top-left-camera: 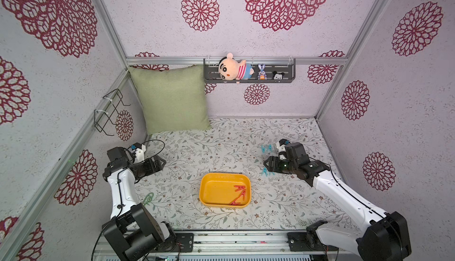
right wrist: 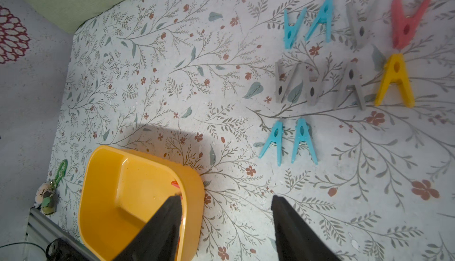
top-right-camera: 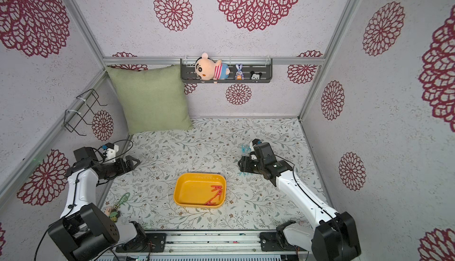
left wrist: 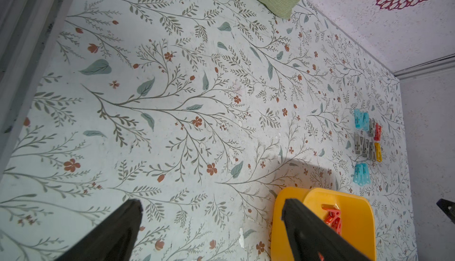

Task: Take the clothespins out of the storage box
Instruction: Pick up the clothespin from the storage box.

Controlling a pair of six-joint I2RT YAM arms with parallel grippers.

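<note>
The yellow storage box is sitting low in the centre of the worktop, with red clothespins lying at its right end. Loose clothespins are lying in rows at the upper right. The right pincer is hanging parted and empty, and the left pincer is gaping wide and empty.

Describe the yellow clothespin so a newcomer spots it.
Beside the yellow storage box, clothespins lie in three rows on the floral table. The yellow clothespin ends the middle row of grey pins, next to a red pin. It's the only yellow pin.
</note>
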